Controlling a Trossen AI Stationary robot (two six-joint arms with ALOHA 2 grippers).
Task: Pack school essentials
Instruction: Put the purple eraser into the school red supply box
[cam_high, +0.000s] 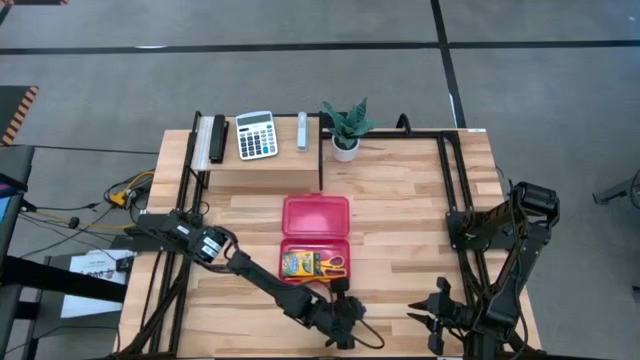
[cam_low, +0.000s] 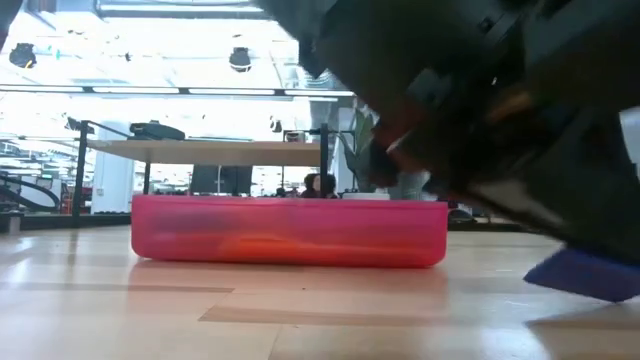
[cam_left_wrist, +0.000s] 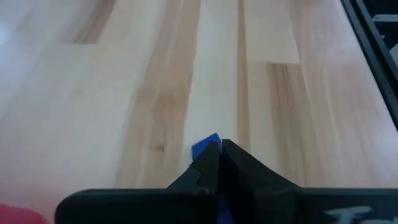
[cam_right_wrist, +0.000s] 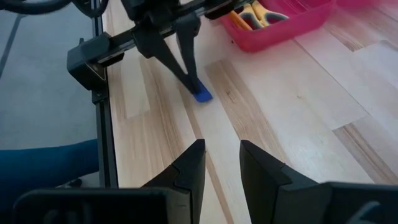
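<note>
Blue eraser gripped on the table, near the pink case

The blue eraser (cam_right_wrist: 202, 95) is apparently pinched by the closed left gripper (cam_right_wrist: 189, 81), beside the pink case (cam_high: 315, 232); the idle right gripper (cam_right_wrist: 221, 163) is held slightly open, empty.

The bench (cam_high: 400, 215) is pale wood in striped planks. On it sits a bright pink case (cam_high: 316, 218), and inside the case are a yellow-green crayon box (cam_high: 297, 264) and yellow-handled scissors (cam_high: 330, 264). Near the case, a small blue eraser (cam_right_wrist: 202, 95) shows against the dark left pincer (cam_right_wrist: 186, 78). Behind the case stand a white calculator (cam_high: 256, 135) and a green plant (cam_high: 346, 123) in a white pot.
</note>
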